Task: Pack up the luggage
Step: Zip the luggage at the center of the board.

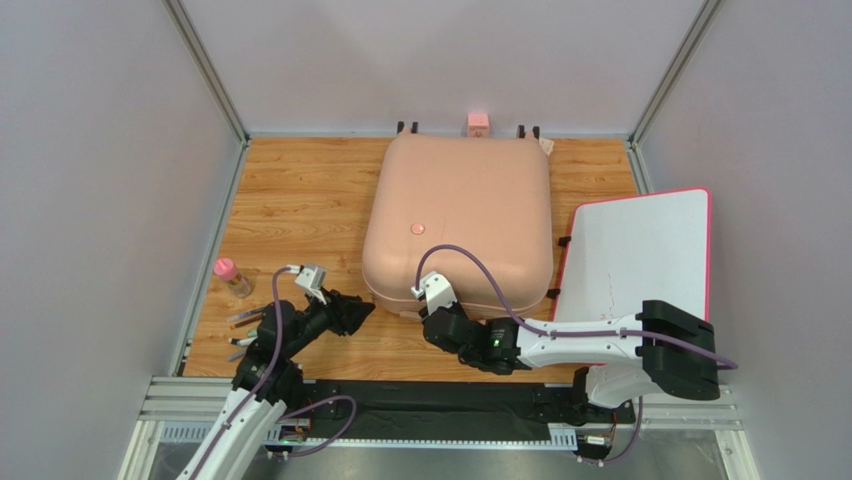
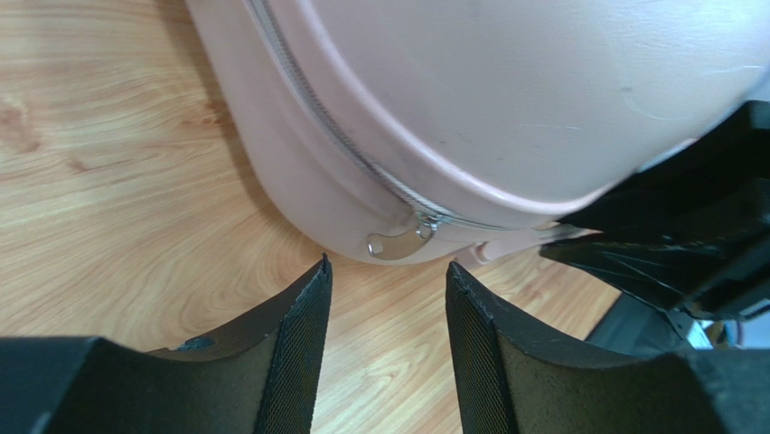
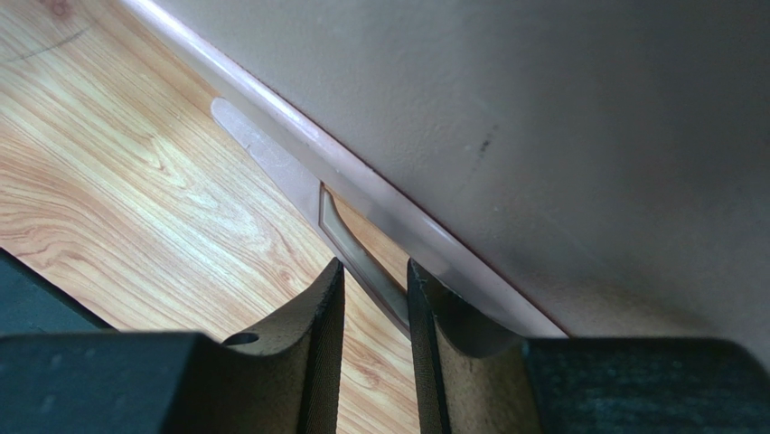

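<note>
Remote station stock, as I read it from my screens:

- Counter (image 1: 300, 200), one: wood-grain top, carries everything below.
- Luggage (image 1: 470, 200), one: pale pink hard shell, closed. It lies flat at the middle of the counter towards the far edge. Black casters (image 1: 407, 128) show at two spots along its far side.
- White board (image 1: 640, 250), one: pink rim, just right of the luggage, tilted.
- Arms, two.
  - The left gripper (image 2: 387, 269) sits low off the luggage's near-left corner. I see its jaws standing apart with nothing between them.
  - The right gripper (image 3: 375, 265) is against the luggage's near edge. Its jaws are narrow, and the pale side handle (image 3: 357, 240) runs across the gap. I cannot tell whether they pinch it.
- Bottle (image 1: 232, 277), one: clear, pink cap, upright near the counter's left edge, well apart from the luggage.
- Pink block (image 1: 478, 124), one: behind the luggage at the far edge, between the caster spots.
- Zipper pull (image 2: 398, 242), one: silver, on the luggage's seam, just ahead of the left jaws and apart from them.
- Emblem (image 1: 417, 228), one: small, round, on the shell's top.
</note>
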### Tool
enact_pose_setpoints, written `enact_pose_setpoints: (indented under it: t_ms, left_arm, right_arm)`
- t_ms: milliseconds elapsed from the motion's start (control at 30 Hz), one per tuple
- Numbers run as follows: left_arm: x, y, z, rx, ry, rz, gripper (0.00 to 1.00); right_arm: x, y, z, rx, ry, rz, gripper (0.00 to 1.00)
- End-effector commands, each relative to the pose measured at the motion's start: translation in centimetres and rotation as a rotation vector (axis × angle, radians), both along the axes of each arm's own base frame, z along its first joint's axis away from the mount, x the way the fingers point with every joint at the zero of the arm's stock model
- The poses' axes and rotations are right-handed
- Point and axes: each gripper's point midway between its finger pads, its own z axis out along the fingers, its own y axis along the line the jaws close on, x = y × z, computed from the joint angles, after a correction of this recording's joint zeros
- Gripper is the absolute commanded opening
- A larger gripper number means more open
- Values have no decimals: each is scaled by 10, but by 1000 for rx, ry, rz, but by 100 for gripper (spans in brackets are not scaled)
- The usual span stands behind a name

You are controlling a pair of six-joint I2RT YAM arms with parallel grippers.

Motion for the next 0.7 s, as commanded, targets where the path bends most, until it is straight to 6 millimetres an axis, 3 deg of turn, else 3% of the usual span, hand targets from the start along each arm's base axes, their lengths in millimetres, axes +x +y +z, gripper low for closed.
enact_pose_setpoints:
  t_ms: [0, 500, 667]
  left_arm:
    - [15, 4, 6, 21, -61, 48, 56]
    - [25, -6, 6, 69, -97, 23, 54]
    - [34, -1, 3, 98, -86, 63, 43]
  right_arm:
    - [-9, 5, -19, 25, 90, -3, 10]
    - [-10, 16, -27, 32, 110, 11, 4]
    - [-12, 15, -29, 33, 122, 14, 1]
